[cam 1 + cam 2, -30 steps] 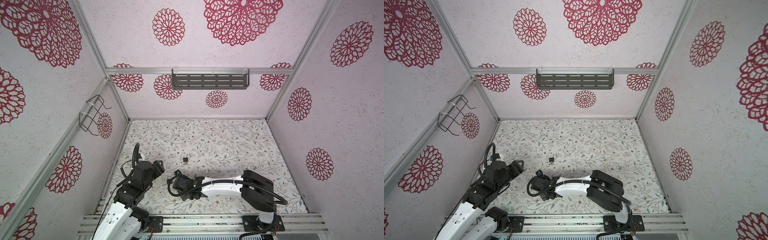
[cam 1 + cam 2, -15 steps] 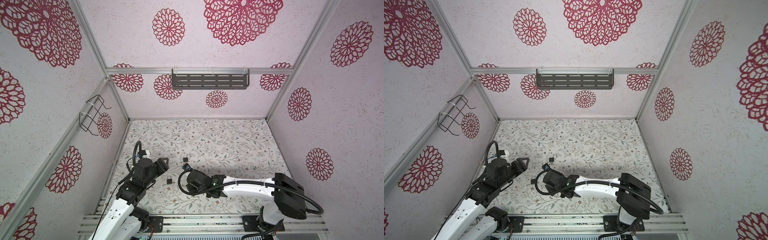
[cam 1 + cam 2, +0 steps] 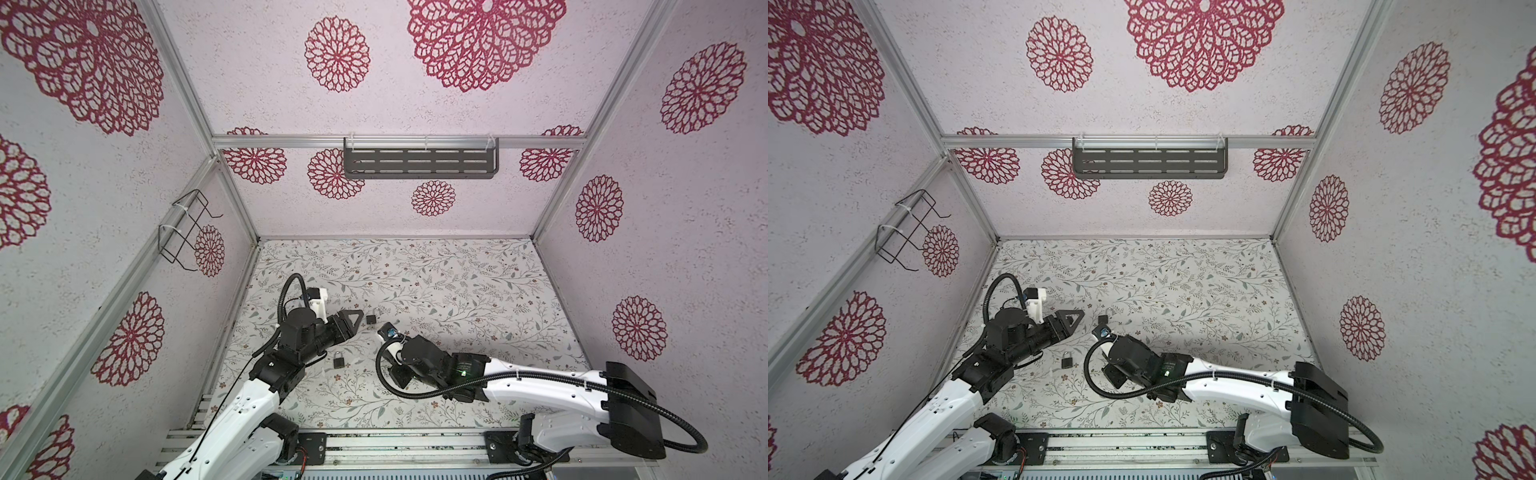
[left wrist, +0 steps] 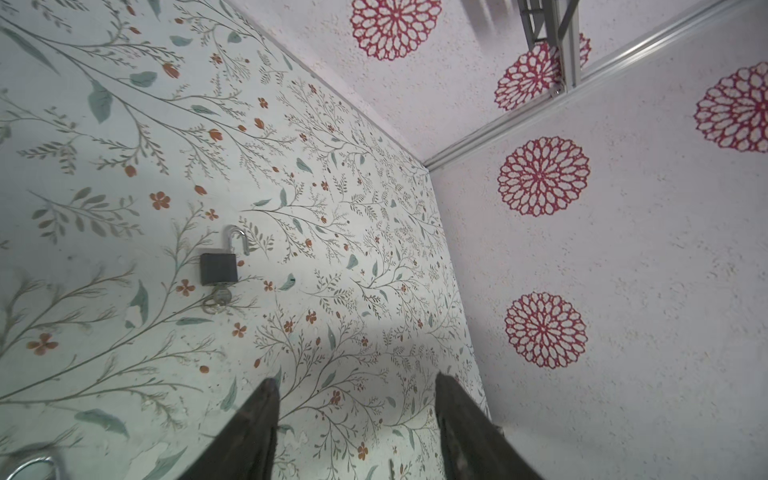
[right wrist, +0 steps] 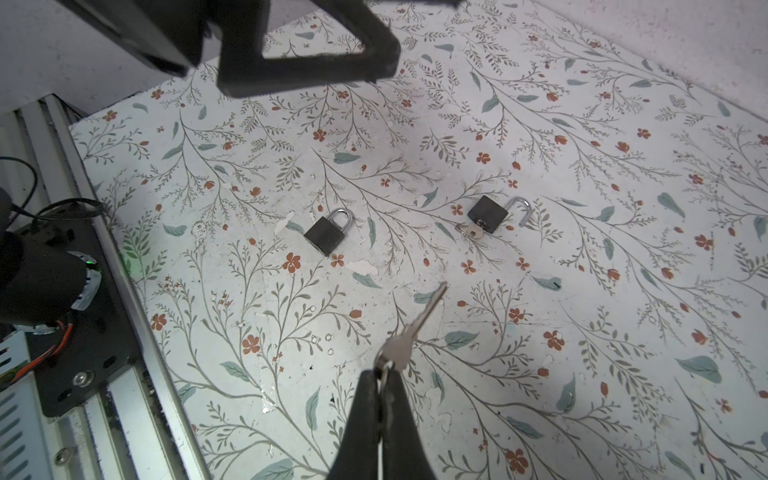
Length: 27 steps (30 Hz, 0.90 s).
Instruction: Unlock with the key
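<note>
The arms (image 3: 245, 403) have white shells (image 3: 540, 384), black joints (image 3: 631, 409), looping ribbed black cables (image 3: 379, 370), and a triangular cut-out in the left end effector (image 3: 360, 312).

I see matt dark bodies and shiny metal shackles on both the shut padlock (image 5: 328, 235) and the open padlock (image 5: 488, 214). My key (image 5: 413, 324) looks like bright bare metal. The table (image 5: 582, 291) is a smooth printed sheet, chipped in places; the walls (image 3: 665, 257) look rough and grainy
</note>
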Tool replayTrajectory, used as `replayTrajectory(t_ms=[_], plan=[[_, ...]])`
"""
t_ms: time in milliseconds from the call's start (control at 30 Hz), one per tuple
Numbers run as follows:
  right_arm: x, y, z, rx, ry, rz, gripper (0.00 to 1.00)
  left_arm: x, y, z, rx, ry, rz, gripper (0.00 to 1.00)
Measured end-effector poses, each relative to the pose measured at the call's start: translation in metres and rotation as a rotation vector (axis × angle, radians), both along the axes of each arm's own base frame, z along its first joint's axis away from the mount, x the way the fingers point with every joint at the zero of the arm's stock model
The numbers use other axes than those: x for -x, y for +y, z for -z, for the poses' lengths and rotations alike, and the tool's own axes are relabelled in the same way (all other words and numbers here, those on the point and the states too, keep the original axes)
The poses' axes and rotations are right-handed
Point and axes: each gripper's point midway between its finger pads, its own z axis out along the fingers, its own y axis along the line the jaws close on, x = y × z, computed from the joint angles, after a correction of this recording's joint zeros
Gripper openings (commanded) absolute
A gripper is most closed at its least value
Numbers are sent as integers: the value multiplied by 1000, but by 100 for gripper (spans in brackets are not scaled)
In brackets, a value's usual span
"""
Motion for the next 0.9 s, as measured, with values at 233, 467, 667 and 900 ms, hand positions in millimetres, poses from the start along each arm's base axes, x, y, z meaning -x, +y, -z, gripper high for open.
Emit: replayTrajectory(t_ms=[233,467,667,900], plan=[[-5,-6,-25,-80,-49,-7,3,5,-35,5,-7,-8,135,59],[-17,-11,-30,-76,-83,7,3,7,-60,-3,9,-27,217,57],[-19,-10,-32,-66,-104,-3,4,8,-68,-3,12,-28,241,52],[-23,-6,-37,-70,-129,-7,5,9,-71,5,6,-7,255,45]])
